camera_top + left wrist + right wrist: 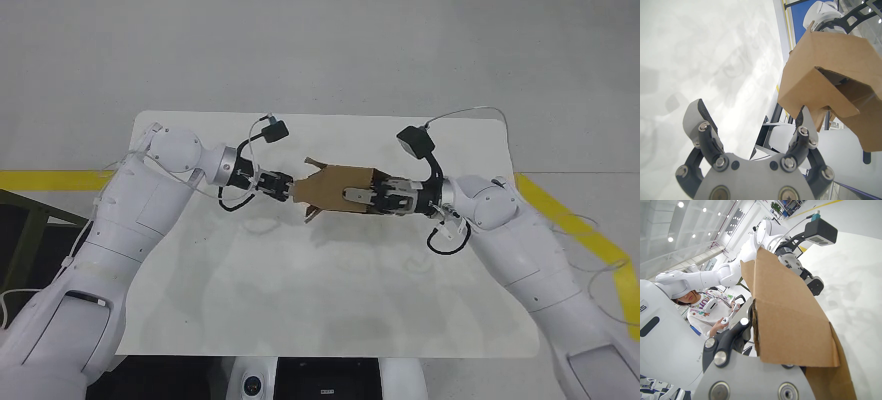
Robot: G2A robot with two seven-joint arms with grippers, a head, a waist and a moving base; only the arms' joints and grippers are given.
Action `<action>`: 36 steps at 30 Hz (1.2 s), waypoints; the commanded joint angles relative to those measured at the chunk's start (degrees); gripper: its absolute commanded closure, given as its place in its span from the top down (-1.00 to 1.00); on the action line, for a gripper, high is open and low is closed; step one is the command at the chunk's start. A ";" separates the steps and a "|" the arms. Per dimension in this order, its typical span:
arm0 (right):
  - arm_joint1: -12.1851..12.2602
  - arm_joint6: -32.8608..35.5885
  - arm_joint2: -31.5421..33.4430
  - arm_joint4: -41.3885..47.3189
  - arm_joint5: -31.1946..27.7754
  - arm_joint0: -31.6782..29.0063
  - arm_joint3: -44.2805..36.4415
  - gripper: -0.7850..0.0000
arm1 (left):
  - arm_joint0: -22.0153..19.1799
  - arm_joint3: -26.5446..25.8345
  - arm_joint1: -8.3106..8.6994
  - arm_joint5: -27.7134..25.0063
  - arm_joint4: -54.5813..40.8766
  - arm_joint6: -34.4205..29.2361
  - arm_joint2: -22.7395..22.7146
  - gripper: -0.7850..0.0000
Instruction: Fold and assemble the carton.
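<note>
Two tools meet at the brown cardboard carton (325, 184), frame centre: right tool (358, 194) clamps it, left tool (288, 187) gapes. Likely light, crushable; grip at creases.

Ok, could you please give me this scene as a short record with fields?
carton: brown cardboard, partly folded, over the table between the two arms
right gripper: shut on the carton at one end
left gripper: fingers open, one fingertip touching the carton's other end
flaps: not closed at the left gripper's end
table: white
</note>
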 commanded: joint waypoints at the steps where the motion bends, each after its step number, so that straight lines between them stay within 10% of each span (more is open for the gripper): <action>1: -0.13 -0.02 -0.30 0.10 -0.02 0.01 -0.22 -1.00 | -0.13 -0.10 -0.07 0.06 -0.10 0.08 0.14 1.00; 36: -0.46 0.19 -1.81 0.62 0.19 0.32 -0.22 -1.00 | -1.34 0.69 -0.45 0.10 -0.85 0.78 0.51 1.00</action>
